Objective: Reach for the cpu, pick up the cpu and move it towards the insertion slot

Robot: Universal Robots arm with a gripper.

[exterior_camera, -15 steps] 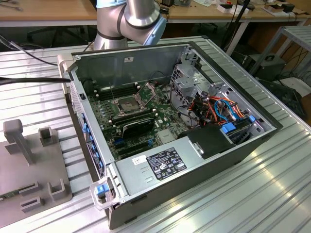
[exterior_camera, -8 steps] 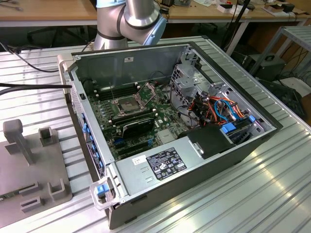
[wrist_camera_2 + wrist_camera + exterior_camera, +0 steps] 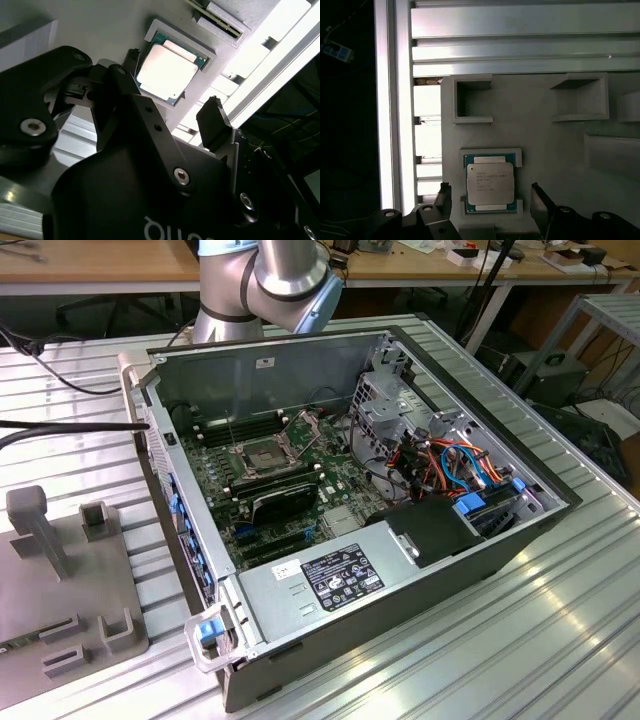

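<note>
We see the cpu (image 3: 490, 182) lying flat, metal lid up, in a shallow rectangular recess (image 3: 492, 151) of the grey holder (image 3: 535, 135), near that holder's edge. It is rectangular, with two opposite sides slightly longer; its sides run parallel to the recess walls. The tool (image 3: 490, 194) is released, its fingers (image 3: 539, 200) spread wide, one on each of two opposite sides of the cpu, both apart from it, holding nothing. In the exterior view the insertion slot (image 3: 262, 455) sits inside the open computer case (image 3: 400, 570) on the ribbed worktop (image 3: 520, 660), well apart from the holder at the worktop's edge.
</note>
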